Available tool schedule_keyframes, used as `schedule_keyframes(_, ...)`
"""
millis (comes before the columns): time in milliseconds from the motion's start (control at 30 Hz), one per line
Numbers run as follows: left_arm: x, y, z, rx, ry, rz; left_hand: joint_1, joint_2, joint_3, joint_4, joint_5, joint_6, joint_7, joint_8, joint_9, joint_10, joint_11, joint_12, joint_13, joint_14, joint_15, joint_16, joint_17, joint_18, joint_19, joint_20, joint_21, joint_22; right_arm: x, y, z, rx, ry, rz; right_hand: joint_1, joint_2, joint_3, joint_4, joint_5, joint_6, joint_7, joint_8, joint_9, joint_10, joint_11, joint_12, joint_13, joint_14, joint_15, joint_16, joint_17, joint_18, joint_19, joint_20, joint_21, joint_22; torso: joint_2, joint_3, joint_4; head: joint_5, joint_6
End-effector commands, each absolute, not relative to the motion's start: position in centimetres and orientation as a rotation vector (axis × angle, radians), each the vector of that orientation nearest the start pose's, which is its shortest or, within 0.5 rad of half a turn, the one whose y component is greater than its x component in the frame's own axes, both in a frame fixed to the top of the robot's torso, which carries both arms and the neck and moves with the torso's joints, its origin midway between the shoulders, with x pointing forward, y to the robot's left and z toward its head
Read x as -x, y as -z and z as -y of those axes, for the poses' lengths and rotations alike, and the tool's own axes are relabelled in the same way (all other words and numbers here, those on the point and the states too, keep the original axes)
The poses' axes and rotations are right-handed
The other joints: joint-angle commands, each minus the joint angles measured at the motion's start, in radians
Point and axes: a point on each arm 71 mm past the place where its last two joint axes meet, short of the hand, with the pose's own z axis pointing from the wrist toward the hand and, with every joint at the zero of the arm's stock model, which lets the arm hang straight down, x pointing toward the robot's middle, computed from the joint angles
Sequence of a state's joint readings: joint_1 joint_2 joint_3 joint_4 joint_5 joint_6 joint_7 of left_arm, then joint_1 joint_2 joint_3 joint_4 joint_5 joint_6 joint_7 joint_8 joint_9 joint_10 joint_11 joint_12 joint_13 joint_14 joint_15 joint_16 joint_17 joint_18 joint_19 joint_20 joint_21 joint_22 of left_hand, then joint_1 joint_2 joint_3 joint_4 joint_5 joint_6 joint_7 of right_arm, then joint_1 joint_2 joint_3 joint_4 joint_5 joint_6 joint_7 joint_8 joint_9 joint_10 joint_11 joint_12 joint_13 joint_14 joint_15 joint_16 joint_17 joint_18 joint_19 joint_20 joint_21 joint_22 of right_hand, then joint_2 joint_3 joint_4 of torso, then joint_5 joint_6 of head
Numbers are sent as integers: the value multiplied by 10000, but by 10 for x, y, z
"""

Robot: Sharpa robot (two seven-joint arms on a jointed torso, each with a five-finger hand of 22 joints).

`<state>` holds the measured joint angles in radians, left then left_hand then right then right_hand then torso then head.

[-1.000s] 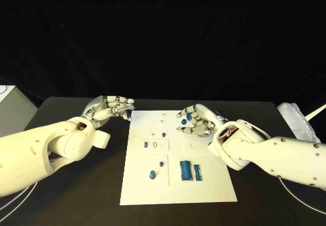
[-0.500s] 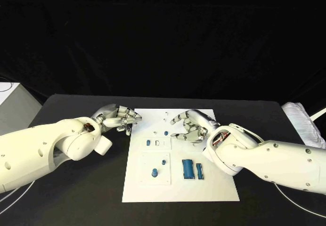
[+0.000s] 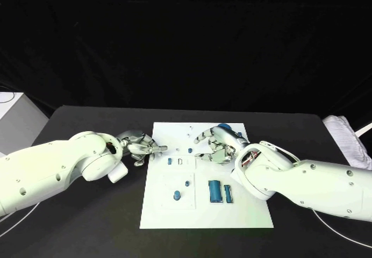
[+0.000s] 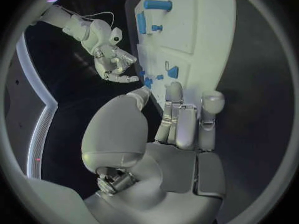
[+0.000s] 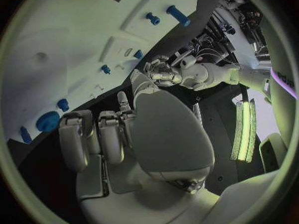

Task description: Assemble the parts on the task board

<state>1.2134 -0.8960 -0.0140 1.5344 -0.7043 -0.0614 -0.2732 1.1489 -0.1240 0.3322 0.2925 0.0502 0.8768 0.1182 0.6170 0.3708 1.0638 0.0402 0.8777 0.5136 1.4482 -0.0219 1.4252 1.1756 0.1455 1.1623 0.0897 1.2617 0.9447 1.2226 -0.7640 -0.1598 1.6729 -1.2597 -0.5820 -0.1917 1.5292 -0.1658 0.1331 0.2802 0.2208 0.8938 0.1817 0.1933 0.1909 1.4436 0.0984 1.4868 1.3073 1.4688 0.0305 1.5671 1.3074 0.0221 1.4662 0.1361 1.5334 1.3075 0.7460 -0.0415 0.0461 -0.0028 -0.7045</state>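
Note:
The white task board [image 3: 233,215] lies mid-table. On its near half are two blue blocks [image 3: 213,192] side by side and a blue oval part [image 3: 177,194]. Small blue pieces [image 3: 170,160] sit in its middle row, and a round blue part [image 3: 224,127] is near its far edge. My left hand [image 3: 142,146] is at the board's left edge, its fingers half curled and holding nothing. My right hand [image 3: 215,145] hovers over the board's far half with fingers spread and curved, also holding nothing. The left wrist view shows my left hand [image 4: 184,122] reaching toward the board [image 4: 199,30].
A white box [image 3: 12,115] stands off the table's left side. A pale bundle [image 3: 341,134] lies at the right edge. Thin cables trail on the black table near both front corners.
The camera has shifted. Against the board, my left hand has moved from the far left corner down along the left edge. My right hand has come slightly nearer over the middle rows.

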Motion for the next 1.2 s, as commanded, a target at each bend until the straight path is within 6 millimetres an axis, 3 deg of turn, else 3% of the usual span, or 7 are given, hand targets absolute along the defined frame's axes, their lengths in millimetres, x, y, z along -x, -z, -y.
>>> schedule_keyframes(33, -479, 203, -224, 4779, 6958, -22743, -135, 48, -66, 7, 2, -29, -78, 108, 128, 53, -25, 104, 78, 79, -21, 45, 104, -213, 97, -32, 94, 141, -442, 195, 132, -488, -8400, -16384, -11, 84, 49, -8, 53, 57, -9, 64, 13, 76, 0, 51, 1458, 1020, -66, 37, 2634, -124, 873, -98, -16, 2419, -19, 9, 13, 1, -47)
schedule_keyframes(267, -489, 194, -208, 4107, 6249, -23047, -374, 109, -221, 4, 2, -226, -56, 147, 293, -116, -3, 97, 133, -74, -11, -163, -338, -150, -180, -48, -72, -196, -443, 196, 132, -569, -8434, -16364, -32, 66, 52, -2, 54, 61, -12, 70, 13, 13, -4, 9, 1395, 1017, -71, 33, 2621, -98, 826, -102, -121, 2361, 4, 2, -23, 51, -81)
schedule_keyframes(700, -501, 191, -190, 3489, 5560, -23265, -375, 163, -225, -2, 5, -217, -68, 214, 376, -104, -11, 141, 165, 35, -11, -36, -3, -220, 49, -45, 112, 166, -444, 194, 137, -973, -8698, -15954, -130, -39, 177, 5, 198, -47, -13, 68, -7, -314, -13, -213, 1083, 917, -93, -91, 2235, 70, 515, -131, -821, 1983, 24, 1, -20, 55, -113)
schedule_keyframes(800, -504, 190, -188, 3218, 5312, -23318, -378, 179, -233, 0, 5, -196, -85, 267, 433, -77, -25, 181, 191, 62, -22, -10, 50, -227, 81, -47, 147, 217, -444, 192, 140, -1191, -8954, -15656, -188, -141, 369, -3, 232, -2, -52, 208, 24, -853, -55, -602, 549, 739, -141, -341, 1593, 298, 69, -172, -1834, 1435, 25, 5, -28, 61, -125)
schedule_keyframes(933, -506, 190, -188, 2911, 4920, -23343, -400, 193, -246, 4, 4, -182, -101, 313, 485, -53, -39, 219, 215, 87, -34, 15, 100, -239, 128, -52, 191, 289, -445, 186, 144, -1620, -9461, -14888, -221, -347, 927, -35, 331, -109, -156, 584, 112, -2741, -168, -2337, -1749, 193, -287, -1435, -492, 819, -978, -316, -4587, -115, 23, 4, -17, 41, -138)
schedule_keyframes(1067, -508, 190, -185, 2605, 4607, -23372, -421, 209, -254, 6, 5, -171, -113, 347, 524, -34, -50, 247, 233, 106, -43, 34, 137, -250, 168, -56, 228, 352, -445, 183, 148, -1938, -9724, -14371, -265, -480, 1213, -60, 366, -258, -155, 744, 145, -3417, -191, -3140, -2836, 72, -307, -1807, -1025, 910, -1127, -344, -5285, -540, 16, 1, 2, 39, -152)
schedule_keyframes(1200, -508, 191, -180, 2365, 4532, -23469, -431, 213, -260, 4, 6, -164, -120, 365, 544, -25, -57, 261, 242, 108, -48, 34, 130, -254, 183, -59, 242, 374, -446, 182, 149, -2088, -9797, -14259, -284, -513, 1306, -68, 381, -303, -157, 800, 156, -3561, -195, -3329, -3116, 59, -312, -1866, -1095, 926, -1140, -351, -5431, -631, 16, -4, -9, 49, -193)
